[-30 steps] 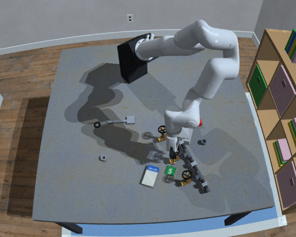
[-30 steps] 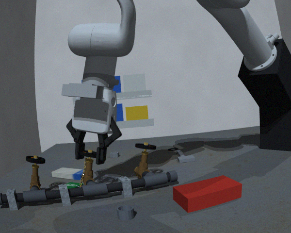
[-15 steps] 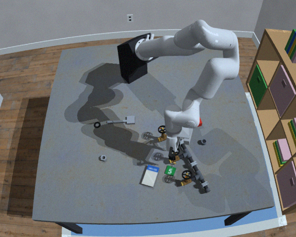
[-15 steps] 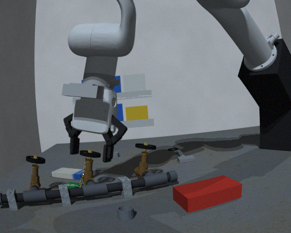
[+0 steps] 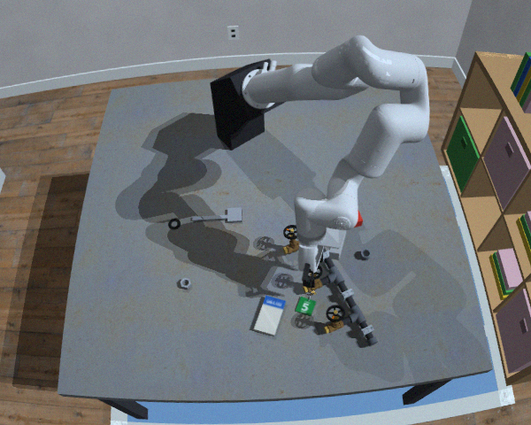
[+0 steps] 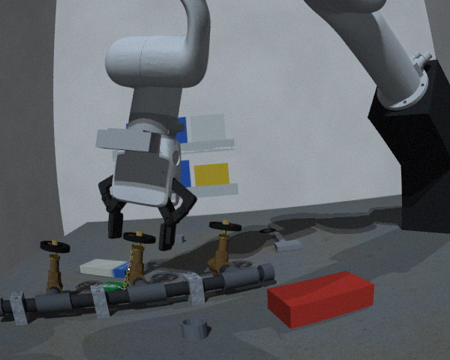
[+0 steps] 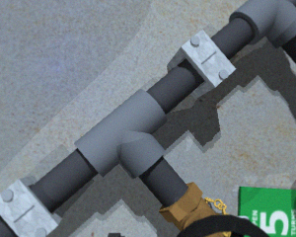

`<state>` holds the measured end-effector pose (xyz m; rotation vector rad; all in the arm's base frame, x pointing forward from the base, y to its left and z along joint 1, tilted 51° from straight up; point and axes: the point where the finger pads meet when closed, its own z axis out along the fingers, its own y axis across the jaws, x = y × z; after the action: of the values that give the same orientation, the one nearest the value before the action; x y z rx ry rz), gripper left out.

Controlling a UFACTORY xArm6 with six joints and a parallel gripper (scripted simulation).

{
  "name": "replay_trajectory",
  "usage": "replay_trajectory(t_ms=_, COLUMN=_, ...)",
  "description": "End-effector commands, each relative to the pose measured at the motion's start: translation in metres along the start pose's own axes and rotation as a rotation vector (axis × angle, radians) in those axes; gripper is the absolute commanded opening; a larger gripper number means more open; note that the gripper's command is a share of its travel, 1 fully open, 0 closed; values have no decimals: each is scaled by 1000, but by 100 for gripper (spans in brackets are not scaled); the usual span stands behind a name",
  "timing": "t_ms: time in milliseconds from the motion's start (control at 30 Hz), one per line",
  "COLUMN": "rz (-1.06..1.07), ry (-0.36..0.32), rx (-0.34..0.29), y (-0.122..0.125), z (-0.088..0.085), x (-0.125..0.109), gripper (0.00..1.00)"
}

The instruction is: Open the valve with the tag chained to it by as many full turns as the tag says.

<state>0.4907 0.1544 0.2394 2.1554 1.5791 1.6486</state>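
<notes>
Three brass valves with black handwheels stand on a dark grey pipe. The middle valve carries a gold chain with a green tag marked 5, which also shows in the wrist view. My gripper is open, its two black fingers standing either side of the middle handwheel without touching it. The left valve and the right valve stand apart from the gripper. In the wrist view the pipe tee fills the middle and the brass valve body sits at the bottom edge.
A red block lies right of the pipe. A small grey cylinder stands in front of it. A white and blue box, a grey nut, a black ring and a flat grey tool lie on the table. A shelf stands at the right.
</notes>
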Motion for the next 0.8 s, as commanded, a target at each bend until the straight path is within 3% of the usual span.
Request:
replay_trajectory(t_ms=0, rz=20, ry=1, rx=-2, y=1, z=0, x=1, gripper=100)
replay_trajectory(t_ms=367, rz=277, ry=1, rx=-1, y=1, z=0, x=1, gripper=100)
replay_trajectory(t_ms=767, rz=917, ry=9, rx=-16, y=1, z=0, x=1, gripper=100)
